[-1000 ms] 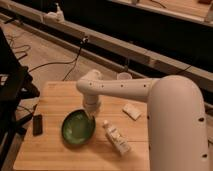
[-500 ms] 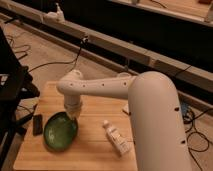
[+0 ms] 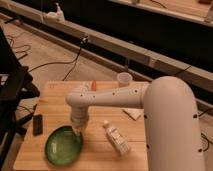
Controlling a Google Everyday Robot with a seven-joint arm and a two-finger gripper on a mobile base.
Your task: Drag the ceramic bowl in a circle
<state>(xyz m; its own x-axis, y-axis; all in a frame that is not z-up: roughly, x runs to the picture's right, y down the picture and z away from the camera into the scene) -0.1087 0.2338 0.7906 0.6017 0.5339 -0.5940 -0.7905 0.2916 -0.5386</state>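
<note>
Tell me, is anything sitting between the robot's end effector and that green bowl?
Nothing visible. The end effector is down at the rim of the ceramic bowl. The white bottle lies apart on one side, and the black object on the other.

Green ceramic bowl point(image 3: 62, 146), seemingly pale hand point(image 3: 78, 131) at its rim.
</note>
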